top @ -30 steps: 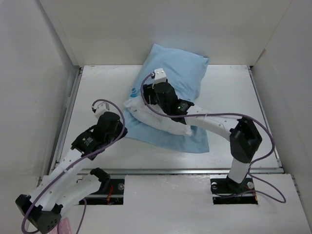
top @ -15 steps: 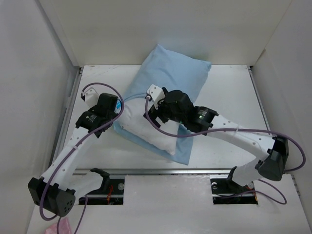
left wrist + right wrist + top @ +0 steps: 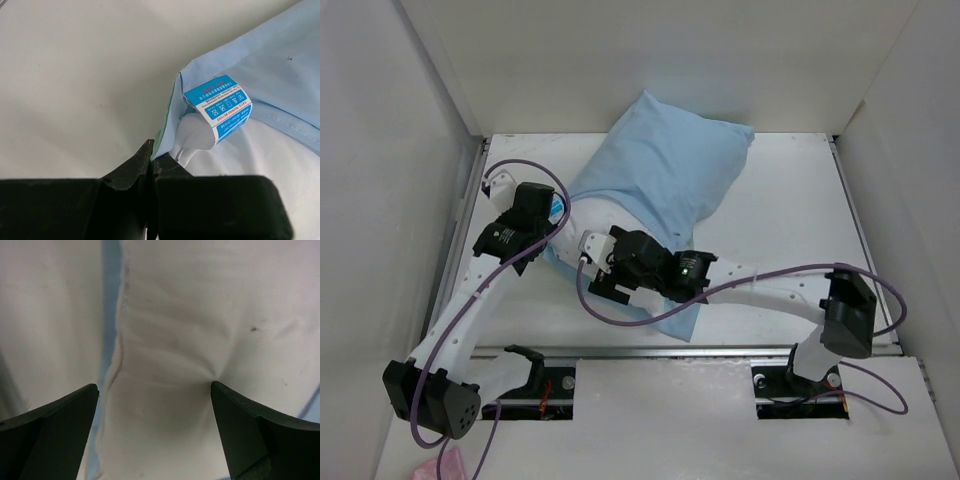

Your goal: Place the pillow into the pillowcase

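Note:
The light-blue pillowcase (image 3: pixel 665 175) lies slantwise on the table with the white pillow (image 3: pixel 584 226) showing at its near-left mouth. My left gripper (image 3: pixel 551 213) is shut on the pillowcase's edge (image 3: pixel 167 125) at that mouth, just below the pillow's blue tag (image 3: pixel 218 106). In the left wrist view the pillow (image 3: pixel 250 160) bulges out beside the tag. My right gripper (image 3: pixel 601 272) stands open over the pillow's exposed end. In the right wrist view the pillow (image 3: pixel 190 315) fills the gap of the right gripper (image 3: pixel 154 386), one fingertip (image 3: pixel 216 389) dimples it, and a strip of pillowcase (image 3: pixel 111 295) shows at left.
The white table (image 3: pixel 790 220) is boxed in by white walls (image 3: pixel 410 150) on the left, back and right. A metal rail (image 3: pixel 720 350) runs along the near edge in front of the arm bases.
My right gripper opened and slid toward the near left along the pillow. My left gripper, still shut on the pillowcase, moved up and left. Less white pillow shows now.

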### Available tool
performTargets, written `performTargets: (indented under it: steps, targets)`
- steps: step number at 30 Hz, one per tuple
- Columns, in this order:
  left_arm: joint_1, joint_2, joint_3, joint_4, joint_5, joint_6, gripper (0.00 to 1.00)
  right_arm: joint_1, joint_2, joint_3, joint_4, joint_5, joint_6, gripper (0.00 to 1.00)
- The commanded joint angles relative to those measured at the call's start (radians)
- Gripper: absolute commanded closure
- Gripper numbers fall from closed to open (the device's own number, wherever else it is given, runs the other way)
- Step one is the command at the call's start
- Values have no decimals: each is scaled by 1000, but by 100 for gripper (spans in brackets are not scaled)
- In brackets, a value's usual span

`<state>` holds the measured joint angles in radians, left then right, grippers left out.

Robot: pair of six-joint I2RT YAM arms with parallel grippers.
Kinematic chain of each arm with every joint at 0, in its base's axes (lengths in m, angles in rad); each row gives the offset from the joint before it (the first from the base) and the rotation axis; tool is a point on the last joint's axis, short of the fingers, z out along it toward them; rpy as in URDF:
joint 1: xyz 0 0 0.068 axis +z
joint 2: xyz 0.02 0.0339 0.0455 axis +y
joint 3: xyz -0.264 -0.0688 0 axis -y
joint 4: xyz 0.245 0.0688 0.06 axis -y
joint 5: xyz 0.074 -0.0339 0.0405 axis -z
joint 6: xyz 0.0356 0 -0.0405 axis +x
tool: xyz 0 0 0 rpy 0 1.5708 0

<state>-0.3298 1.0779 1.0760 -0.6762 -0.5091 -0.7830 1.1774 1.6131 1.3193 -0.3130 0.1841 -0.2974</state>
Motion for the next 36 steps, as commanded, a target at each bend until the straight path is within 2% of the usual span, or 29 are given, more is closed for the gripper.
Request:
performTargets:
  steps: [1,3,5,6,7,8,9,12,13,14,15,16,19,22,24,25,28,29,31,36]
  targets:
    - [8,-38,58,70,-8,27,100,-12,95,-63,332,205,-48,1]
    - [8,-52,58,70,-8,27,100,-12,172,-40,405,375,-48,1]
    - [8,-76,48,60,-8,27,100,-12,289,35,361,478,6,27]
    - [8,-76,48,60,-8,27,100,-12,304,63,361,520,32,43]
    - [8,-88,48,60,-17,27,100,-12,304,75,361,579,50,65]
    - [8,-101,48,46,-17,16,100,-12,253,64,408,625,105,100]
    - [8,-101,48,46,-26,16,100,-24,208,48,425,626,106,100]
    - [8,-101,48,14,-35,-4,100,-54,15,34,396,496,151,100]
    - [8,-89,58,-2,-51,-36,72,-65,-23,47,385,470,170,100]
    - [8,-79,58,-17,-51,-50,53,-85,-59,67,385,425,184,100]
    - [8,-64,68,-37,-51,-61,29,-96,-103,83,361,402,194,100]
    - [8,-64,68,-37,-51,-61,0,-107,-114,102,350,393,213,100]
    - [8,-53,55,-36,-5,-79,0,-131,-99,207,260,339,213,100]
    - [-14,-87,-11,30,36,-70,4,-140,-49,317,172,380,224,100]
    - [-35,-119,-60,76,85,-61,10,-151,-30,360,151,393,245,100]
    - [-47,-156,-118,151,118,-61,20,-162,-16,400,137,384,256,100]
    - [-61,-217,-238,311,292,-7,30,-171,-5,455,97,331,290,100]
    - [-78,-217,-260,407,338,-7,30,-171,16,469,72,331,300,100]
    - [-106,-217,-287,484,339,-7,30,-171,33,498,51,359,322,100]
    - [-207,-64,-330,686,279,-7,24,-194,76,592,2,315,405,100]
